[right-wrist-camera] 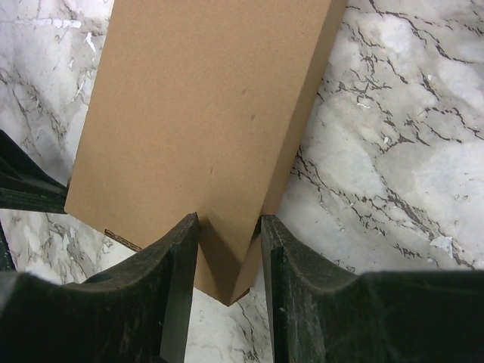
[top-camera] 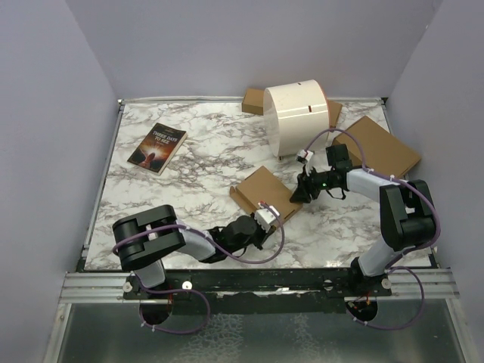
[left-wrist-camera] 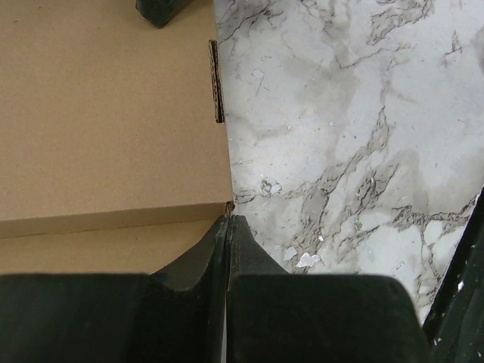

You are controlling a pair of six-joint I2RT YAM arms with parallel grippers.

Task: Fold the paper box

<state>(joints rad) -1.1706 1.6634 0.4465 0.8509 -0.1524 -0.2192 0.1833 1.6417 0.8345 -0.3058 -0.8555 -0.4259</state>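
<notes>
A thin brown paper box lies flat near the middle of a marbled table, lid down but a flap on its near-left side still sticking out, its inside hidden; the right gripper, at the box's 3 o'clock, has one corner pinched between its part-open fingers; the left gripper, at the box's 6 o'clock, has its fingers pressed fully together on nothing, tips touching the box's near corner; a book lies at the table's 10 o'clock; a white roll stands at 12 o'clock; a larger cardboard box lies closed at 2 o'clock.
</notes>
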